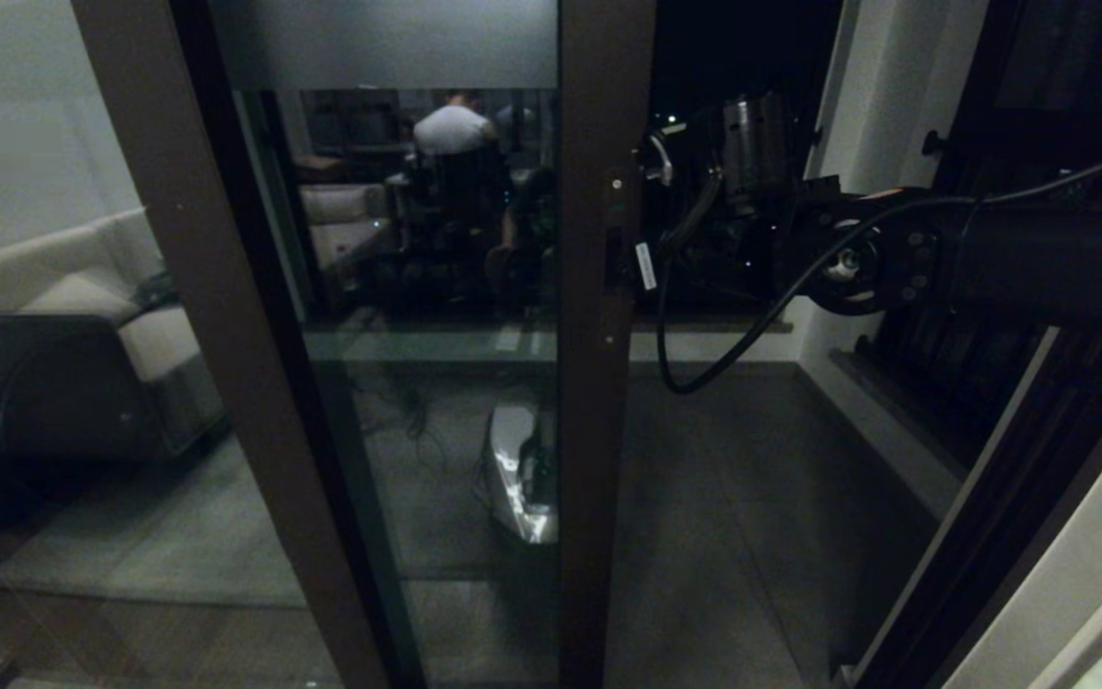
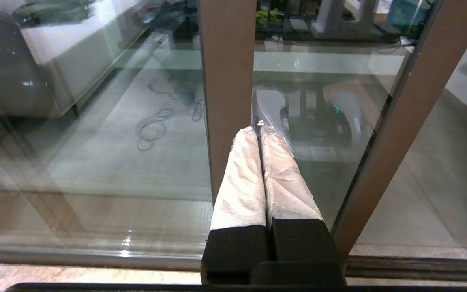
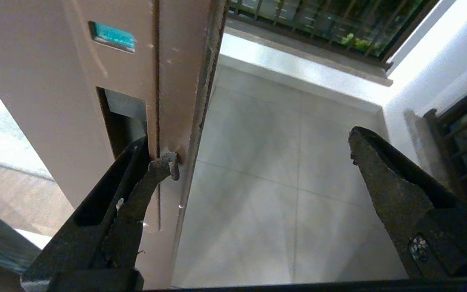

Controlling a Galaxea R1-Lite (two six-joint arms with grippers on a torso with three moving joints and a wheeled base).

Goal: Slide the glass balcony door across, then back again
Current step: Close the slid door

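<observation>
Hooking one fingertip (image 3: pixel 164 168) of my right gripper (image 3: pixel 262 158) into the recessed handle (image 3: pixel 122 121) of the glass balcony door (image 1: pixel 599 383), I am keeping the jaws spread wide, the other finger hanging free over the balcony floor (image 3: pixel 266 170) beyond the stile's edge. I am seeing nothing clamped between them. My left gripper (image 2: pixel 260 129) is sitting low in front of the door, its two cloth-wrapped fingers (image 2: pixel 241 178) pressed together and empty, pointing at the brown frame. Beyond the stile, the door is standing partly open, and further out the balcony railing (image 3: pixel 318 24) is showing.
</observation>
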